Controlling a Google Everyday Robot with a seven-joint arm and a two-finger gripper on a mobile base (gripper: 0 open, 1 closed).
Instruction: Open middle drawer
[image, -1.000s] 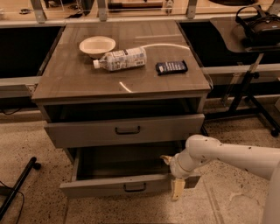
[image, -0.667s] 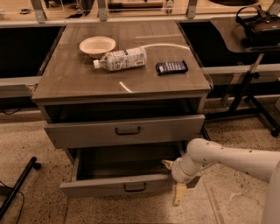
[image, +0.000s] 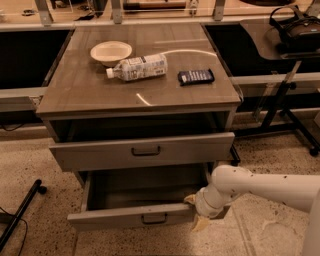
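Though the middle drawer (image: 110, 220) already stands well out beyond the front edge of the tabletop (image: 80, 90), with its inside open to view, I judge the pull far from done.

Working from the left, a shallow cream bowl (image: 111, 51), round and matte, sits toward the back-left corner. Just right of it a clear plastic bottle (image: 137, 67) lies on its side, white cap toward the left edge. A flat dark packet (image: 196, 76) lies nearer the right edge, apart from both. The top itself is grey-brown wood grain with a glossy sheen.

Beneath its front edge the top drawer (image: 100, 152) is out a little, and the middle drawer sits lower and farther forward. Its front is a stiff, plain grey board with a small dark bar handle (image: 154, 218) at centre. I expect it to be rigid, moderately heavy and to run straight on slides. That makes the handle the balanced place to take it, whereas a pull at one end may rack it.

The gripper (image: 196, 212) is at the front's right end, below the tabletop's front-right corner, on a smooth white arm (image: 260, 187). It is partly open and still closing.
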